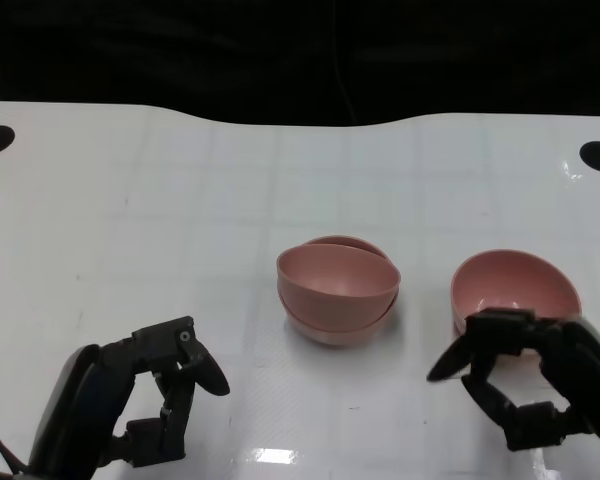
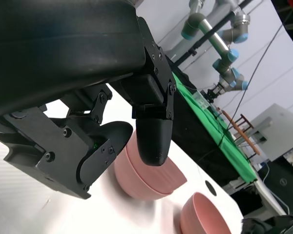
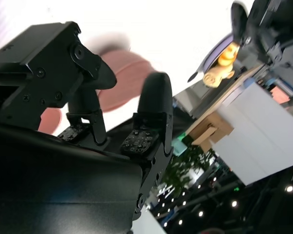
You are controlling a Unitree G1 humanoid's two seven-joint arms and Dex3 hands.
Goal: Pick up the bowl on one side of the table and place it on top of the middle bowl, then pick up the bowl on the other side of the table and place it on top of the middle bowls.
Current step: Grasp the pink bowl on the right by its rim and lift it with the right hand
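Centrally, pink bowl (image 1: pixel 332 272) inside middle bowl (image 1: pixel 340 326)

pink bowls: 3 (two stacked (image 1: pixel 337 290), one apart (image 1: pixel 515 285)) | hands: 2

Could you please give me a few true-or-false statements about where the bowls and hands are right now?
1. Two pink bowls are stacked in the middle of the table. True.
2. The right hand holds a bowl in the air. False: the side bowl sits on the table, just beyond that hand.
3. The left hand holds nothing. True.
4. A bowl waits on the table by the left hand. False: none shows there.
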